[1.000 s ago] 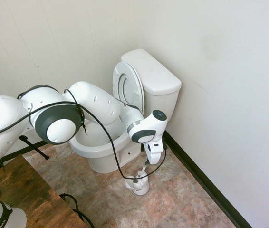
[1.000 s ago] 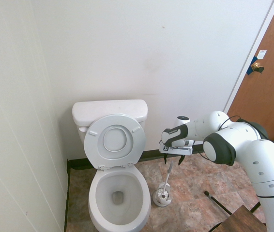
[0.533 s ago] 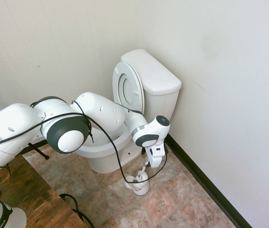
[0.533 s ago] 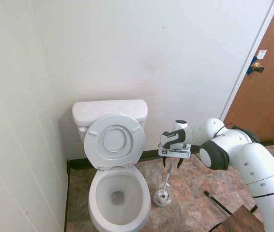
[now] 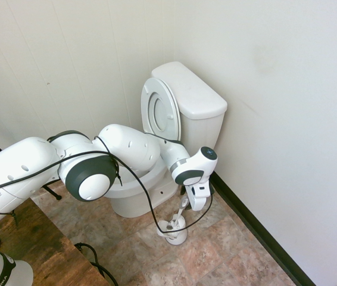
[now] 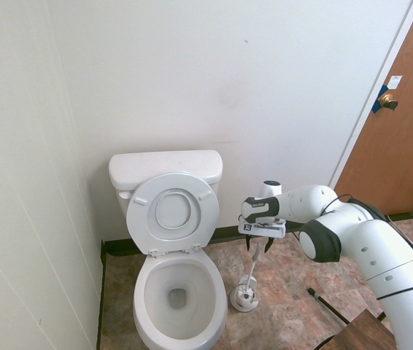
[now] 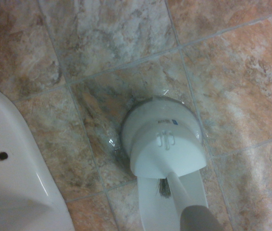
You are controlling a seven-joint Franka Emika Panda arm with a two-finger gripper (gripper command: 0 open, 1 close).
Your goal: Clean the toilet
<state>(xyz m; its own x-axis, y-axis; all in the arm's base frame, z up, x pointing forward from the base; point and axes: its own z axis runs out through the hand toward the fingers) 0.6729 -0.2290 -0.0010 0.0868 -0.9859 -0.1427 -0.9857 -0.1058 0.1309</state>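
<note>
Toilet [image 6: 174, 240] cleaning here passes first through the toilet brush [image 6: 251, 271], so the relation that matters is the one between the claw and the brush handle. Nearest to the claw, the gripper [image 6: 257, 249] points almost straight down, and the grey upper end of the handle rises between its two dark fingers [image 6: 267, 246]; I cannot tell from either outside view whether the pads touch it. The jaws stand apart with a visible gap on each side of the handle, so the claw is released and holds nothing for sure. The long axis of the brush runs from the floor upward, leaning a little, and it meets the claw from directly below; the wrist view looks down along this handle. A bit further down, the small white brush holder [image 7: 164, 142] sits on the brown tiled floor [image 7: 232, 72], straight under the claw, with dark bristles showing at its opening. Further away, to the side of the holder and close to it, is the foot of the toilet, whose bowl stands open with seat and lid raised against the tank, which is set against the wall. My judgement is that the coming move needs only a closing on the handle and then a lift along its axis, before any sideways travel toward the bowl.
</note>
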